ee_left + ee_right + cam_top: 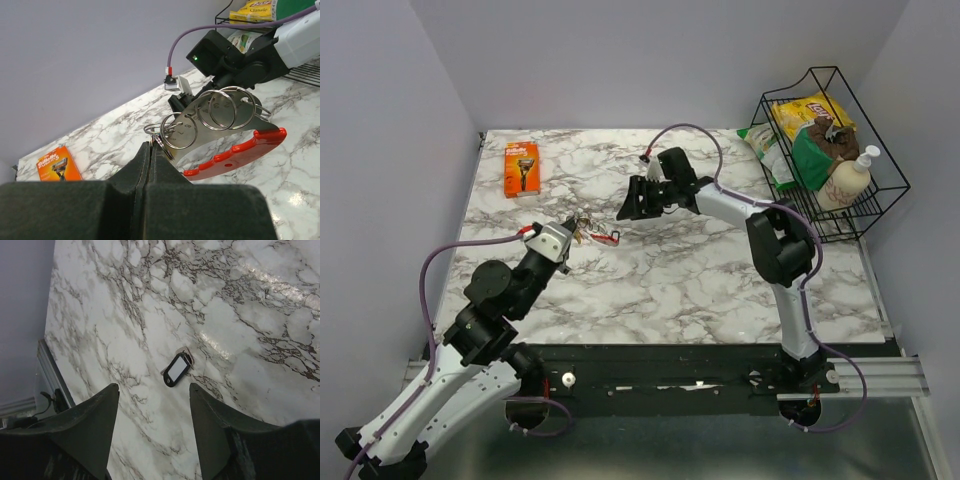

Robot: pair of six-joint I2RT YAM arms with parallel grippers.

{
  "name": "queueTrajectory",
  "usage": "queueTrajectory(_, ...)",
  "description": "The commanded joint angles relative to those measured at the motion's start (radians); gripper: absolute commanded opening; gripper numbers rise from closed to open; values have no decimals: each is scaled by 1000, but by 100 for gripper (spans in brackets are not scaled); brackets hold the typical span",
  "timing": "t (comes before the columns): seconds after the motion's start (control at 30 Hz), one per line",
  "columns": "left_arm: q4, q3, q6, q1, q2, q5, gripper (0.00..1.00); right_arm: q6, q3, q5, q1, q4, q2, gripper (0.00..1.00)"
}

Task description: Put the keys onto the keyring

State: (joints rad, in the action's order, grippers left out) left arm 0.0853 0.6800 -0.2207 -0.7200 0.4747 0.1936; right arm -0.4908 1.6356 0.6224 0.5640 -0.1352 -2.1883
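My left gripper (572, 236) is shut on one silvery ring of the keys (586, 223) and holds the bunch off the marble table. In the left wrist view the keys (210, 117) show several split rings on a silvery plate with a red curved tag (235, 152), just beyond my shut fingertips (150, 148). The keyring (176, 369), a small black oblong loop with a pale centre and a bit of silvery metal at its far end, lies flat on the table. My right gripper (154, 388) hangs open and empty above it; it also shows in the top view (629, 206).
An orange razor box (521, 168) lies at the back left of the marble table (700, 280). A black wire basket (835, 150) with snack bags and a pump bottle stands at the back right. The right gripper is to the right of the held keys and well below them.
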Motion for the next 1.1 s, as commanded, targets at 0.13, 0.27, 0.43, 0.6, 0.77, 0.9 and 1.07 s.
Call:
queueTrajectory(0.13, -52, -5, 1, 4, -19, -60, 0, -22, 76, -99, 19, -129, -67, 56)
queueTrajectory(0.27, -53, -8, 1, 5, -21, -66, 0, -19, 112, -112, 34, -155, -94, 52)
queueTrajectory(0.43, -55, -10, 4, 5, -28, -72, 0, -20, 153, -127, 48, -193, -128, 49)
queueTrajectory(0.6, -55, -14, 6, 4, -45, -72, 0, -31, 197, -125, 54, -219, -160, 47)
queueTrajectory(0.77, -45, -7, 9, 4, -53, -75, 0, -32, 225, -141, 63, -245, -189, 45)
queueTrajectory(0.9, -39, -2, 11, 4, -59, -80, 0, -31, 230, -161, 66, -248, -192, 45)
queueTrajectory(1.07, -35, 1, 7, 4, -64, -82, 0, -31, 270, -158, 68, -273, -220, 43)
